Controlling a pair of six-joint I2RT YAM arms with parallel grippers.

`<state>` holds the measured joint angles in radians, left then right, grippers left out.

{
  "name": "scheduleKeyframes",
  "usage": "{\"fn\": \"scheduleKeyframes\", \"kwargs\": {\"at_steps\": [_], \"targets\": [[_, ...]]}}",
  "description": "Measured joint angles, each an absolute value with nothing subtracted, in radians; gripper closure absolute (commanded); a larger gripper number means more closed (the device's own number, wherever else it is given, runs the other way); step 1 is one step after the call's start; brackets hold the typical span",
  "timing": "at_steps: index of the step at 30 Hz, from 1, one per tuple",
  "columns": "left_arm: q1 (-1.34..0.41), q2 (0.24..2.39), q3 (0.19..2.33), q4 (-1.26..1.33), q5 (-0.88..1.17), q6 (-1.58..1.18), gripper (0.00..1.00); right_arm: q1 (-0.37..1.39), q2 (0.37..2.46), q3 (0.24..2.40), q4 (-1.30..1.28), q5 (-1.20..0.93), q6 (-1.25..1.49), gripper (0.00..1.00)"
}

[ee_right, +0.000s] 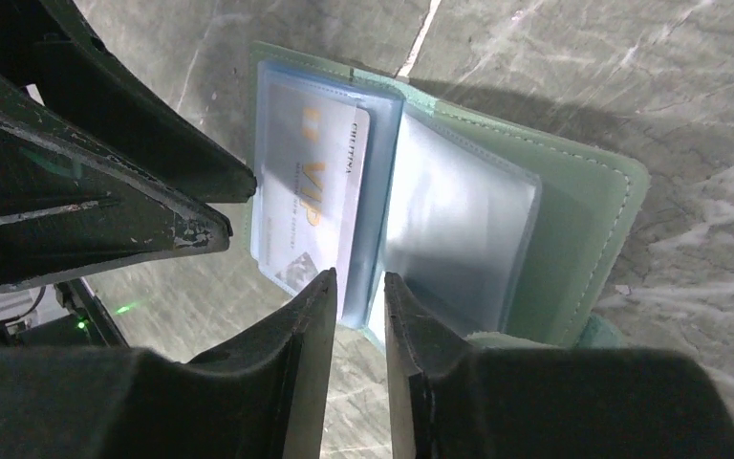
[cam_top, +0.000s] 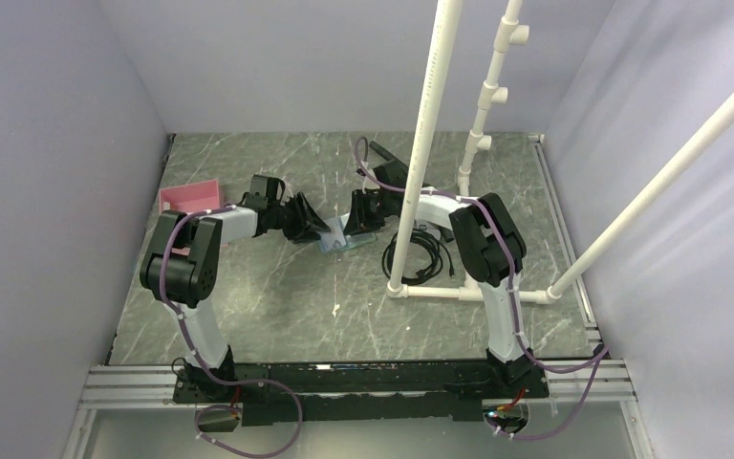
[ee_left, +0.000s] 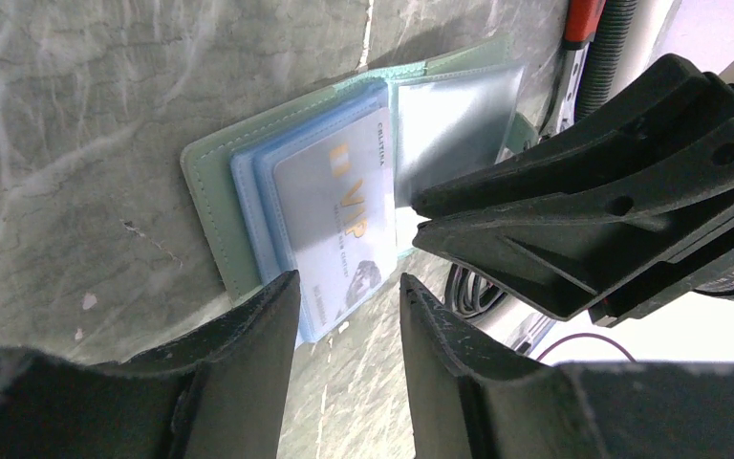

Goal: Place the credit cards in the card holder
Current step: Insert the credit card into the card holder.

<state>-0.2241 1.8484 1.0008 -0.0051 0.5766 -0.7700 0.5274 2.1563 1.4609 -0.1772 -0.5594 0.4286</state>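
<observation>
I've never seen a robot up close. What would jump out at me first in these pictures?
An open green card holder lies flat on the marbled table, a white card with gold VIP lettering tucked in its pale blue sleeves. The left claw and right claw hover over it from opposite sides, jaws apart. A pink tray sits at the back left; a white pipe frame rises on the right.

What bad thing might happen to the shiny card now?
The left gripper and right gripper are very close together over the open card holder, so they might bump each other. The holder lies loose on the table, so a nudge could also slide it or knock the VIP card crooked.
</observation>
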Motion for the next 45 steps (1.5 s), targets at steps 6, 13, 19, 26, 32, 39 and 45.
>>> {"fn": "scheduleKeyframes", "kwargs": {"at_steps": [6, 13, 19, 26, 32, 39, 45], "targets": [[-0.224, 1.848, 1.0, -0.004, 0.578, -0.771, 0.51, 0.537, 2.156, 1.46, -0.179, -0.558, 0.429, 0.73], [-0.224, 1.847, 0.989, -0.003, 0.577, -0.772, 0.51, 0.547, 2.173, 1.463, -0.179, -0.554, 0.426, 0.76], [-0.224, 1.829, 0.969, -0.004, 0.569, -0.772, 0.52, 0.553, 2.18, 1.475, -0.185, -0.535, 0.416, 0.88], [-0.224, 1.824, 0.968, 0.012, 0.573, -0.78, 0.52, 0.553, 2.188, 1.48, -0.186, -0.525, 0.413, 0.94], [-0.225, 1.824, 0.957, 0.059, 0.586, -0.806, 0.53, 0.553, 2.191, 1.485, -0.189, -0.525, 0.412, 0.95], [-0.229, 1.818, 0.95, 0.054, 0.561, -0.806, 0.51, 0.552, 2.191, 1.486, -0.186, -0.54, 0.42, 0.78], [-0.229, 1.787, 0.916, 0.04, 0.535, -0.806, 0.49, 0.542, 2.17, 1.451, -0.156, -0.574, 0.455, 0.7]]}}
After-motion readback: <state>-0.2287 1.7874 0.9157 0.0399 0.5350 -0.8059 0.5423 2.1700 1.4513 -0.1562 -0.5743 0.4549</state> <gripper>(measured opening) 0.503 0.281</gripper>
